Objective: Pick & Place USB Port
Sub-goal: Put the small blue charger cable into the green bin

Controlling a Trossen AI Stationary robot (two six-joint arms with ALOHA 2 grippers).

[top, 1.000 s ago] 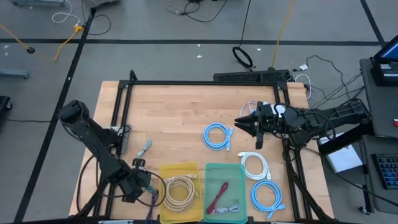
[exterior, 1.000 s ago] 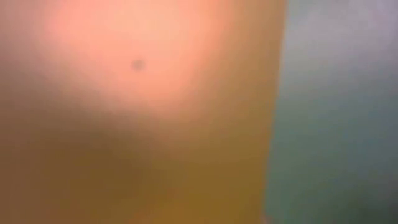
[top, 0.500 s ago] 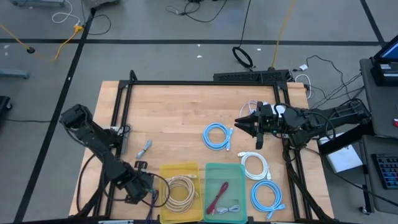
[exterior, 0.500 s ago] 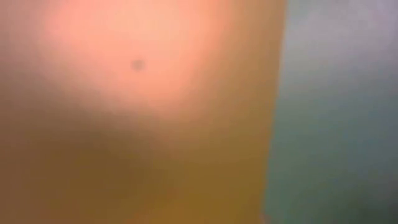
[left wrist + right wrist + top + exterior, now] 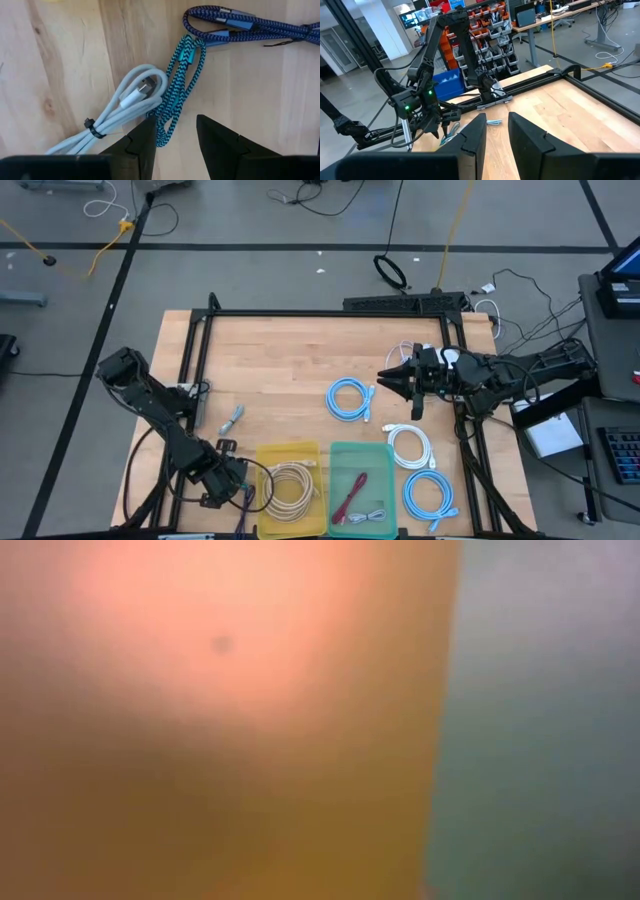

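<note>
i'm hovering my left tool (image 5: pixel 172 137) open and empty over the teal braided cable (image 5: pixel 176 90) (right tool (image 5: pixel 392 379) waiting, slightly parted) to straddle it.

We see three bundled USB cables on the bare wood. The teal braided cable (image 5: pixel 177 92) is folded into a long narrow loop, lying flat. Touching it along one side is a pale grey cable (image 5: pixel 122 112), folded several times, bound with a dark tie, its silver plug showing near the bend. Just past the teal loop's end lies a dark blue braided cable (image 5: pixel 250 27) with blue plugs, stretched across the table.
</note>
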